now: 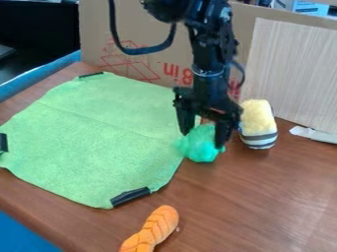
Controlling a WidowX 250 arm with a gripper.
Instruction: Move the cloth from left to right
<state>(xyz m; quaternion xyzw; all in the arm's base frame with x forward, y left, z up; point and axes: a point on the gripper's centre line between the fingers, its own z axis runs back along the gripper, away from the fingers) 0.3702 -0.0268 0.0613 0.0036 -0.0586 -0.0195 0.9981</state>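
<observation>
Camera view of the work surface (250, 206), seen at a slant. The black arm (209, 74) entered from the top edge, a dark cable looped at its left, and its gripper (203, 138) hung pointing down just right of the middle. The gripper stood wide, its two fingers well apart, one toward each side of a crumpled teal cloth (201, 147); whether they pressed on the cloth could not be told. The cloth was bunched into a rounded heap at the right edge of a green mat (99, 133), partly overlapping that edge in the view; whether its underside met the surface could not be determined.

The mat lay spread over the left part of the surface, with black strips at its far corner (91, 75), its left corner (3, 142) and its near corner (129, 196). Right of the gripper, near the cloth, stood a yellow plush object (257, 118) with a grey-and-white striped lower end. A white flat piece (315, 134) lay farther right. An orange object with a braided pattern (151, 230) lay in front of the mat, at the near edge of the view. Behind the surface rose a cardboard sheet (141, 39) and, at right, a pale wood-grain panel (293, 74).
</observation>
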